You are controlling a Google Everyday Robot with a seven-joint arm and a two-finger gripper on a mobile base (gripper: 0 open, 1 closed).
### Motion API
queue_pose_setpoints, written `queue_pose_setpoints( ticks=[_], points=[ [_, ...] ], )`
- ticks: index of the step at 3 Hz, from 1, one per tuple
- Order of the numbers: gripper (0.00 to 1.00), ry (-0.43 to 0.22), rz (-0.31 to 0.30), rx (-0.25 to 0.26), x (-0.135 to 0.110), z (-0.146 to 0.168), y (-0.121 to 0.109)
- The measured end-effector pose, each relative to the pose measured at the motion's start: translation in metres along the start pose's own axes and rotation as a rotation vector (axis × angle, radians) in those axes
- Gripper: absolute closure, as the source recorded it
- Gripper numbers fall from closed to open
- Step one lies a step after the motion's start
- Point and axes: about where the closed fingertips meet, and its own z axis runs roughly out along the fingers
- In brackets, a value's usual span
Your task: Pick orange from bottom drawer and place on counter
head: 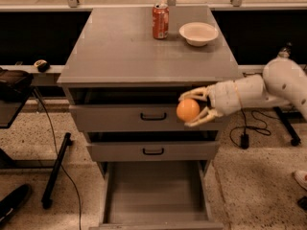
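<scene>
My gripper (192,109) is shut on the orange (187,110), a small round fruit held between the white fingers (196,94). It hangs in front of the upper grey drawer, just below the counter's front edge. The white arm reaches in from the right. The bottom drawer (156,210) is pulled open below and shows a plain grey floor with nothing in it. The counter (124,47) is the flat grey top of the cabinet.
A red soda can (160,21) and a white bowl (198,33) stand at the back of the counter. Two partly open grey drawers with black handles (153,116) sit above the bottom one. A black stand leg (55,171) and cables lie on the floor at the left.
</scene>
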Motion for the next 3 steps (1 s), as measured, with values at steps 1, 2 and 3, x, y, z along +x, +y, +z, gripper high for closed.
queue_pose_setpoints(
  ticks=[1, 2, 3],
  points=[
    [1.00, 0.031, 0.061, 0.075, 0.007, -0.029, -0.056],
    [1.00, 0.033, 0.065, 0.081, 0.007, -0.031, -0.059],
    [1.00, 0.006, 0.110, 0.132, 0.014, -0.041, -0.069]
  ],
)
